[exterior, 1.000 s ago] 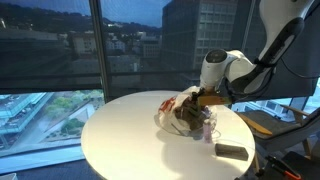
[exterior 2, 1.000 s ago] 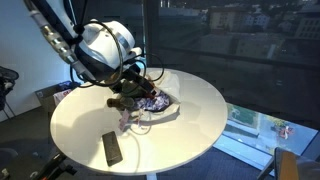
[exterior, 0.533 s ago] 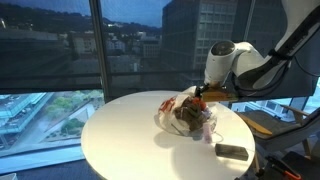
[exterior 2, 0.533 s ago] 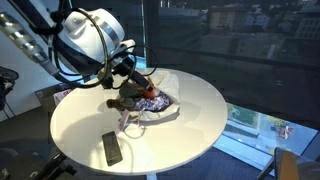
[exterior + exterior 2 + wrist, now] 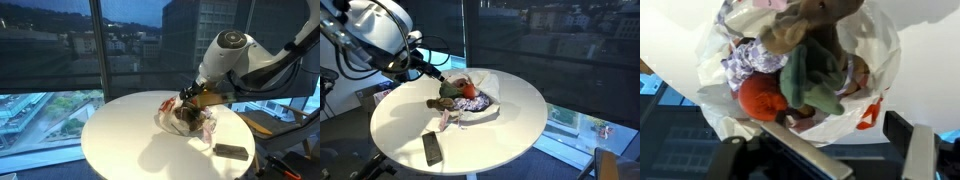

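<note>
Wrist view: gripper [image 5: 820,150] has its jaws spread wide with nothing between them. Directly under it lies the white plastic bag [image 5: 878,60], mouth gaping, stuffed with soft items: a red plush piece [image 5: 760,98], a green cloth [image 5: 812,85] and a brown plush toy [image 5: 790,28] on top.

Location: the bag sits on the round white table [image 5: 115,140], nearer the arm's side than the middle, and looks slumped rather than upright.

Risks (judgement):
- The bag film is thin and loose. A finger dropping onto it could snag the plastic and drag the whole bundle instead of one item.
- The contents are piled and overlapping, so a grab could catch two fabrics at once or slip off a soft fold.
- The bag is light, so a sideways nudge could slide it towards the table edge.

Arm pose: in an exterior view the gripper [image 5: 428,72] hangs clear of the bag [image 5: 472,106], just beside its upper edge, with the wrist pitched down and the forearm coming in from above.

Farther out: a flat black device [image 5: 432,148] lies well apart from the bag. Behind the table is a window [image 5: 60,50] showing city buildings.
</note>
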Available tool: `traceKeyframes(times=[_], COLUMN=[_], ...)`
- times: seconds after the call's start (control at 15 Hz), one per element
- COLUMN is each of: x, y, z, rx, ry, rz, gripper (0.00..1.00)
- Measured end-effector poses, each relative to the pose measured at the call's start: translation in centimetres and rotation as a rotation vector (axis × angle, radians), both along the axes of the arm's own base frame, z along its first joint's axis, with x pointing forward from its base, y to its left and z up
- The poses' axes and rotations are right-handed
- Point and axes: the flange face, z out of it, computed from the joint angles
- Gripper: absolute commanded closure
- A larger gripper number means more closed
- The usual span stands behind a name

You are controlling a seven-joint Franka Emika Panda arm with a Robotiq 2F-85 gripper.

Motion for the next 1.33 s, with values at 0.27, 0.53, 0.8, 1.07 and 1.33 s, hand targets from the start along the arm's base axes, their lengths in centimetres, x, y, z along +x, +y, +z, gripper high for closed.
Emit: traceKeyframes(times=[0.27, 0.53, 0.8, 1.07, 1.33], x=[0.1, 1.3, 2.5, 3.8, 5.5], y=[2.5, 4.1, 5.8, 6.2, 3.9], z=[-0.2, -1.2, -4.4, -8.7, -10.2], rx=[0.017, 0.100, 0.143, 0.150, 0.143], ry=[0.007, 0.045, 0.125, 0.204, 0.228], rz=[0.080, 0.171, 0.226, 0.172, 0.071], gripper=[0.00, 0.00, 0.00, 0.00, 0.00])
